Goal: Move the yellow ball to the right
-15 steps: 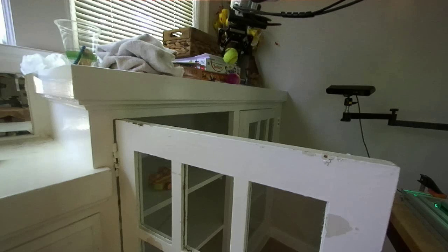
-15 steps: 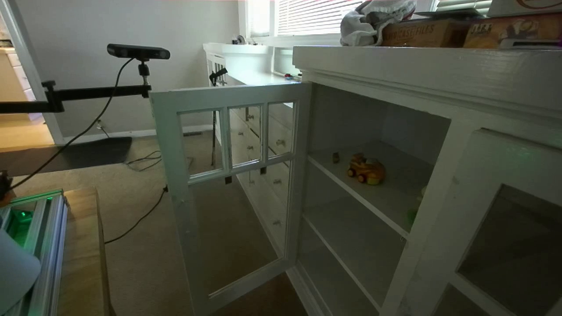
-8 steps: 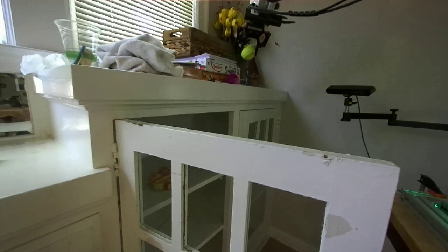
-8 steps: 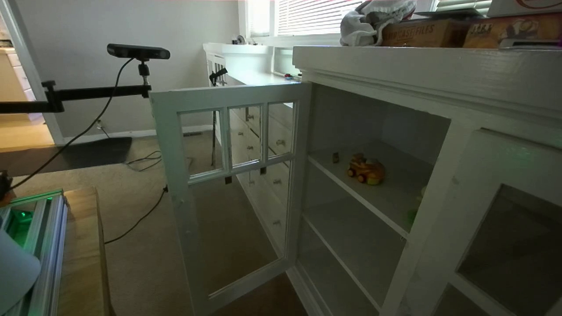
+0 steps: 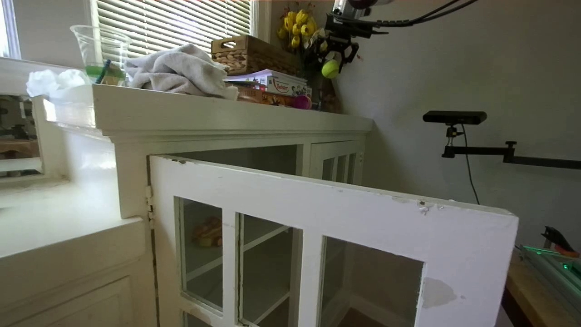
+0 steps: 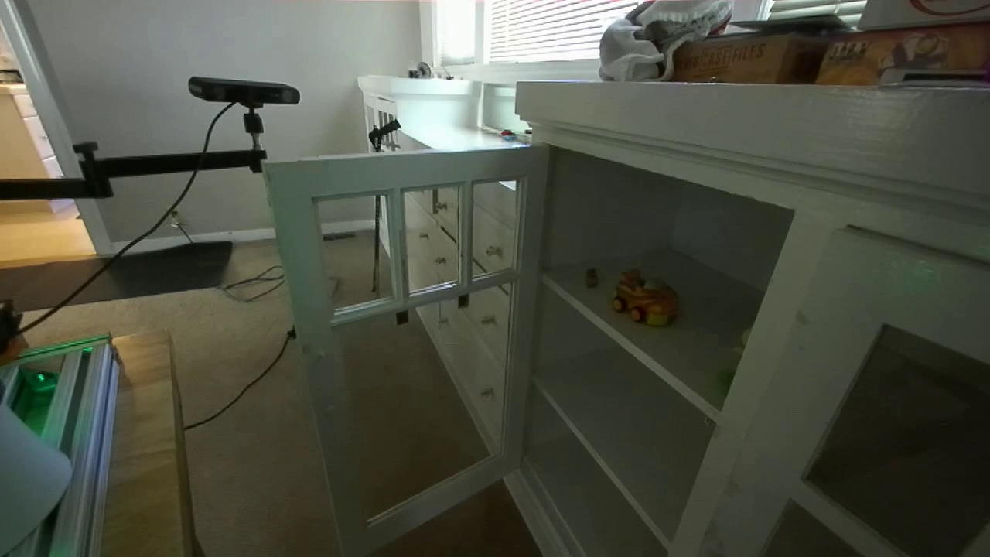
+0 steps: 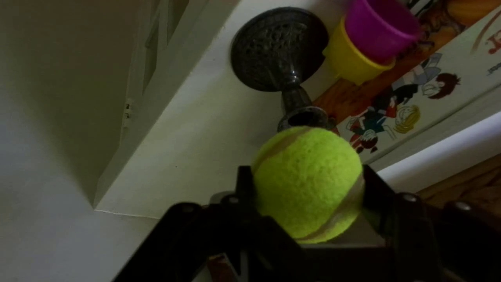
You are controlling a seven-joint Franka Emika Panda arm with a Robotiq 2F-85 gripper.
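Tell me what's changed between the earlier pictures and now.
In an exterior view, the gripper has carried the ball to the right, uncovering the flowers that it mostly hid. Nothing was let go or newly gripped. The towel, basket and open door look unchanged.

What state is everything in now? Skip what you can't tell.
Ball, held off the counter
Gripper, shut on the ball
Cabinet door, open
Other door, looks shut
Blinds, lowered
Towel, crumpled
Clear cup, upright
Purple cup, looks nested in yellow cup
Metal stand, looks upright
Toy truck, on its wheels
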